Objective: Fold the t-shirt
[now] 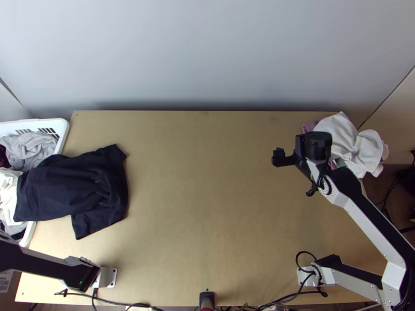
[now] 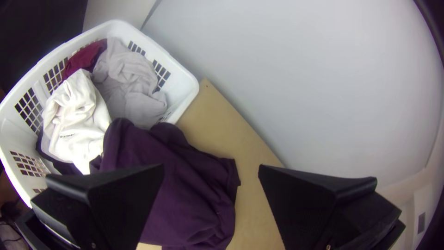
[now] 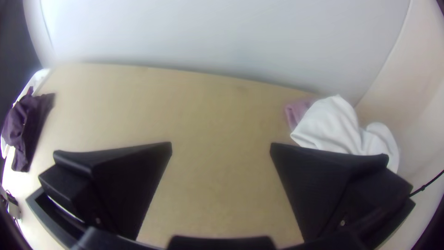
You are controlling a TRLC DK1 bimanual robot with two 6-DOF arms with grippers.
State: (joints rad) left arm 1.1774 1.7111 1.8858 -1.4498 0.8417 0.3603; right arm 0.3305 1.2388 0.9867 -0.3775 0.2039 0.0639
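Note:
A dark t-shirt (image 1: 78, 186) lies bunched at the table's left side, its left part reaching over the basket's edge; it looks purple in the left wrist view (image 2: 185, 199). Over the table's right half is my right gripper (image 1: 284, 157), left of the white cloth. In its own wrist view the right gripper (image 3: 221, 146) is open, bare table between its fingers. My left gripper (image 2: 211, 167) is open too, with the shirt and table edge seen between and beyond its fingers, gripping nothing. The left arm's links cross the top view's lower left.
A white basket (image 1: 63, 136) with grey, white and maroon clothes stands at the left edge. White cloth (image 1: 353, 142) and pink cloth (image 3: 297, 111) lie in a heap at the table's far right corner. Bare tabletop (image 1: 202, 192) spans the middle; cables run along the near edge.

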